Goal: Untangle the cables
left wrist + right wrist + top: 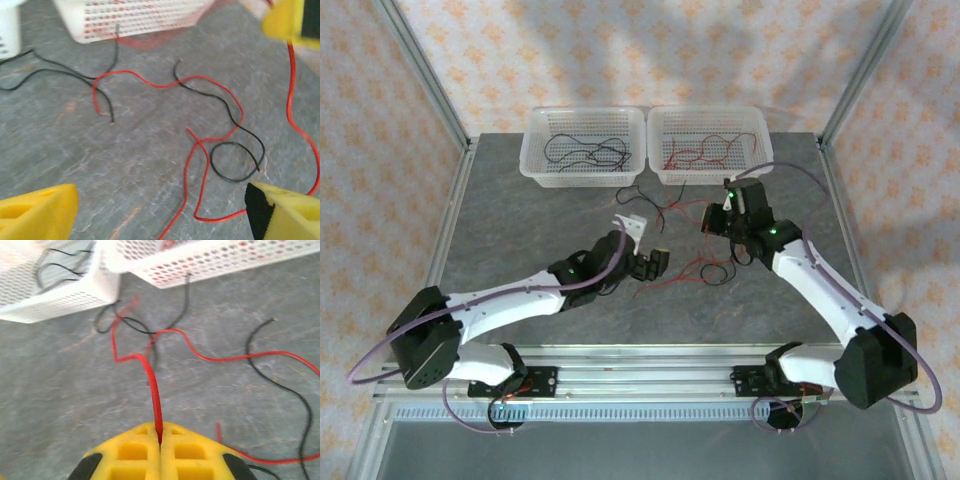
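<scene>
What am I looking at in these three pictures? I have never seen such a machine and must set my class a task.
Two robot arms, left arm and right arm, are bolted to the near edge of a grey table. The wide picture is taken from above and behind them; the other two from cameras on their wrists, so yellow fingers show. Thin red and black cables lie tangled on the table, with black ones in the left basket and red ones in the right basket. The left gripper is open and empty. The right gripper is shut on a red cable.
</scene>
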### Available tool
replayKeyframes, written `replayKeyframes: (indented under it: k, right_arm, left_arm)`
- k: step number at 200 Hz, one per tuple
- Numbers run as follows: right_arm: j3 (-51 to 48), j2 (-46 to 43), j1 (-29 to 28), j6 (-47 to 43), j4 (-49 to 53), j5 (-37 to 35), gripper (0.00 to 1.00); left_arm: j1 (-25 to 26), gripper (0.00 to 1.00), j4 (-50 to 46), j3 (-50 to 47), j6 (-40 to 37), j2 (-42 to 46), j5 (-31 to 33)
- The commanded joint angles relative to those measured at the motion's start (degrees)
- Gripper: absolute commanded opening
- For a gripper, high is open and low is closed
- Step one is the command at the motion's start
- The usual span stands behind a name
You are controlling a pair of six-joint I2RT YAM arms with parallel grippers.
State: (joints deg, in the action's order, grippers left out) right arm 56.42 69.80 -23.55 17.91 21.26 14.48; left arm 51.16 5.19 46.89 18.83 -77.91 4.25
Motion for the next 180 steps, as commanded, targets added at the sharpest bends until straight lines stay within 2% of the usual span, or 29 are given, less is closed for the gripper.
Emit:
replayKeyframes:
  k: [1,26,38,59,78,90,131,180]
  right_arm:
    - [1.9,-1.7,0.4,-0.3,0.6,6.8,0.0]
    - [3.1,-1.9,0.4,-1.8,1.6,8.7,0.0]
    - [3.5,-1.9,0.5,-2.4,2.2,8.6,0.0]
    - [5.0,-4.1,1.0,-2.0,2.5,8.7,0.0]
    - [7.3,-4.8,1.1,-0.7,2.7,7.4,0.0]
    - [8.3,-5.4,1.2,0.6,2.5,6.4,0.0]
    - [10.7,-7.7,1.4,4.7,0.2,3.0,0.0]
    - [19.6,-5.5,1.7,2.0,0.3,-3.4,0.0]
  left_arm:
    - [1.4,0.87,8.7,1.5,-6.5,-2.3,5.4]
    - [1.3,0.87,11.9,3.6,-10.3,-5.0,15.3]
    - [1.3,0.87,12.2,5.2,-13.5,-6.3,17.7]
    - [1.4,0.87,12.4,6.9,-15.6,-7.6,14.5]
    - [1.6,0.87,16.6,4.1,-14.8,-7.0,8.4]
    - [2.2,0.86,18.7,2.0,-14.0,-6.3,6.6]
    - [4.1,0.86,19.5,-2.7,-11.9,-4.4,7.8]
    - [4.4,0.86,18.9,-10.1,-8.2,3.1,11.9]
